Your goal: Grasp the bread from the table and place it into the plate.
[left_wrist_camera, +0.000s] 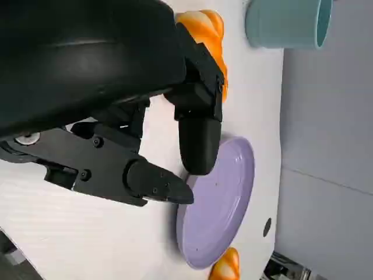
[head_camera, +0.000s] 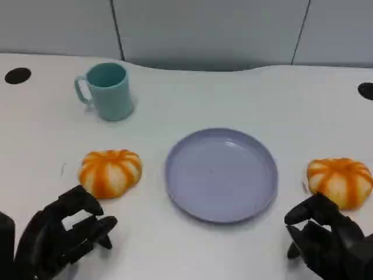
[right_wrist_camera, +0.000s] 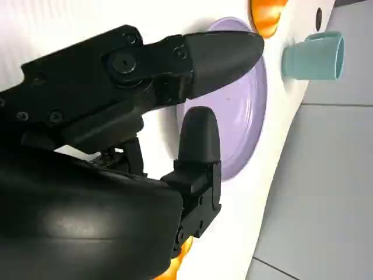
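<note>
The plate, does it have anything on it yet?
Empty. The lilac plate shows only its bare surface, and both orange-striped bread buns, one to its left and one to its right, lie on the white table.

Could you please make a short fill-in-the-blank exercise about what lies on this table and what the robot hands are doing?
1. The purple plate holds ____ pieces of bread.
2. The teal mug stands on the table on the same side as the ____ robot hand.
3. One orange bread lies to the left of the plate, and the other bread lies just beyond the ____ robot hand.
4. Both robot hands hold ____.

Missing words: no; left; right; nothing
</note>
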`<control>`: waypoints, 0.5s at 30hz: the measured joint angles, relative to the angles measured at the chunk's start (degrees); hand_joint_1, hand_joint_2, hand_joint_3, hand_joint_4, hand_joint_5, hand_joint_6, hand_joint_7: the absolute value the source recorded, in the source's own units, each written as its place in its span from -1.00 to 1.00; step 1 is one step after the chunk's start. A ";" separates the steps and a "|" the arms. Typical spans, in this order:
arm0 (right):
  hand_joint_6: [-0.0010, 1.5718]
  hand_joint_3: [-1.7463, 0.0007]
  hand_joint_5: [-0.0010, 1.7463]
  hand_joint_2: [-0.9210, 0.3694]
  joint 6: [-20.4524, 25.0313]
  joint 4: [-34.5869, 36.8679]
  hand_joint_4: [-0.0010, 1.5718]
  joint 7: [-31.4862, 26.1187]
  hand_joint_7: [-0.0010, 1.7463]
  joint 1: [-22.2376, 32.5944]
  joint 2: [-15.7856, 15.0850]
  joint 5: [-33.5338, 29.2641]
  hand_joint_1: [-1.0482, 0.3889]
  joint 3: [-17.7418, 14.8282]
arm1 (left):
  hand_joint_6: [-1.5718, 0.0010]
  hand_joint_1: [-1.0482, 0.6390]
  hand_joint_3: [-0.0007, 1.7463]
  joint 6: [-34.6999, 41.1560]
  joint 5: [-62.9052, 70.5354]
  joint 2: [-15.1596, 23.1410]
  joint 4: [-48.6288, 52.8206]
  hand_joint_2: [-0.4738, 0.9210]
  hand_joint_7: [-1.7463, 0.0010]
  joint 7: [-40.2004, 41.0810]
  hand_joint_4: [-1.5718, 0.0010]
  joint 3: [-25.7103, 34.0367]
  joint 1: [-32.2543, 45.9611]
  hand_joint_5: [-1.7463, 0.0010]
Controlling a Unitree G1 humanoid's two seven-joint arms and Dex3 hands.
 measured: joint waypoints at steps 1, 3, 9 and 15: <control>-0.56 0.64 1.00 -1.00 -0.24 0.13 -0.28 0.00 1.00 0.00 0.00 0.01 0.08 -0.01 | 0.36 -0.07 -0.93 0.00 0.00 0.00 -0.13 1.00 -1.00 0.00 0.17 0.00 0.05 -1.00; -0.55 0.63 1.00 -1.00 -0.22 0.11 -0.27 0.01 1.00 0.00 0.05 0.14 0.08 -0.03 | 0.37 -0.07 -0.93 0.01 0.02 0.00 -0.59 1.00 -1.00 0.01 0.18 0.00 0.15 -1.00; -0.56 0.63 1.00 -1.00 0.21 -0.25 -0.28 -0.01 1.00 0.16 0.11 0.14 0.07 0.00 | 0.38 -0.07 -0.92 0.00 0.22 0.00 -1.04 1.00 -1.00 0.01 0.19 -0.02 0.37 -1.00; -0.57 0.63 1.00 -1.00 0.45 -0.38 -0.29 -0.08 1.00 0.54 0.13 0.09 0.08 0.13 | 0.36 -0.04 -0.93 0.03 0.05 0.00 -1.07 1.00 -1.00 0.01 0.17 0.08 0.56 -1.00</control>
